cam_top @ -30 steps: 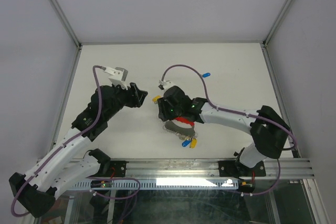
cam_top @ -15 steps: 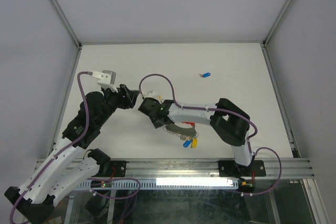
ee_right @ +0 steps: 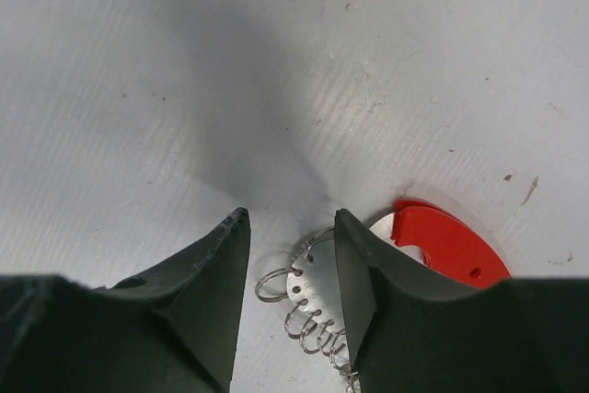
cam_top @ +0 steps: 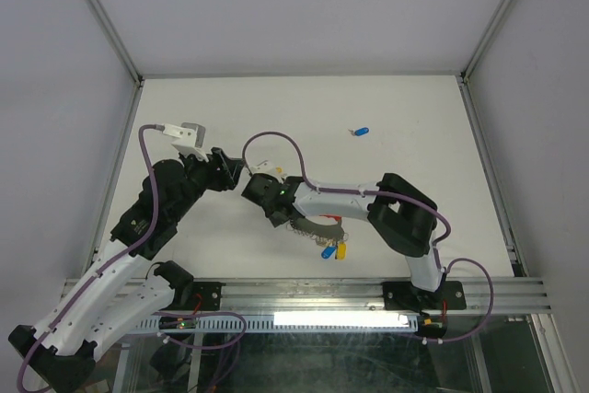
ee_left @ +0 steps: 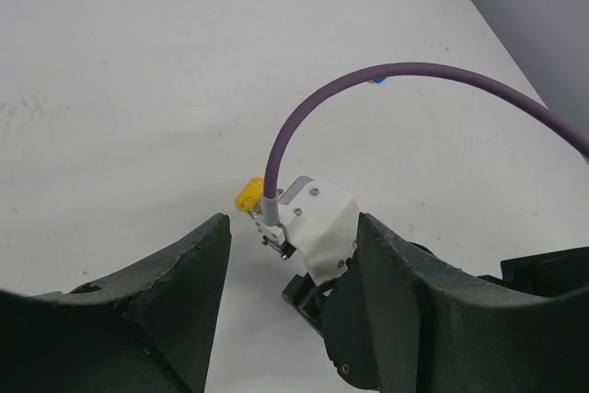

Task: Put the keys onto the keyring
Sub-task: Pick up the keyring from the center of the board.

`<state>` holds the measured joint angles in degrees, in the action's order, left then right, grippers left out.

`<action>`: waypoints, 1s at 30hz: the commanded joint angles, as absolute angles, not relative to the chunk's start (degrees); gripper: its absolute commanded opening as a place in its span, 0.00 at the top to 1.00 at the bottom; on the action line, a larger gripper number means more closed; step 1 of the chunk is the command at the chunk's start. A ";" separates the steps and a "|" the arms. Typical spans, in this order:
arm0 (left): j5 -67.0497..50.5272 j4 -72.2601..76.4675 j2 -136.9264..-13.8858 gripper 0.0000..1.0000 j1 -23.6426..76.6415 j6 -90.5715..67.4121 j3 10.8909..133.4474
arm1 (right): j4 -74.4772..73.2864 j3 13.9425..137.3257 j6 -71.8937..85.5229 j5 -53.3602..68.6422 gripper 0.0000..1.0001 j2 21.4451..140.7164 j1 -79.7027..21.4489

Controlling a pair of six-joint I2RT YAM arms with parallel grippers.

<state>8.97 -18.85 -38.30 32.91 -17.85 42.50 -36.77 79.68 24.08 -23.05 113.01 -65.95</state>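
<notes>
**A:** How is this step being done well?

**B:** The right gripper (ee_right: 290,227) is being shown spread and empty, just above the keyring (ee_right: 306,275). Its rings are lying between the fingertips, beside the red strip (ee_right: 446,241). In judgement, one ring is being best pinched squarely. The left gripper (ee_left: 293,223) is being shown spread and empty too, with a yellow key (ee_left: 247,196) lying beyond it.

**A:** Is any writing being made out?

**B:** None is being seen.

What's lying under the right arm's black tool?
The grey metal keyring with its red curved plastic strip, on the white table. The right tool's fingers cover the rest of its chain.
</notes>
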 commanded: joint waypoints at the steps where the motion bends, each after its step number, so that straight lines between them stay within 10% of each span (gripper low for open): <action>1: 8.73 -16.96 -38.21 0.44 32.76 -17.84 42.38 | -31.49 78.53 23.31 -23.43 0.55 108.82 -66.88; 17: 7.82 -16.44 -38.72 0.44 32.77 -17.87 41.78 | -38.45 79.89 27.24 -26.46 0.59 110.89 -67.00; 30: 7.38 -16.08 -39.26 0.43 32.78 -17.67 41.90 | -38.05 79.13 27.25 -23.73 0.90 111.80 -66.89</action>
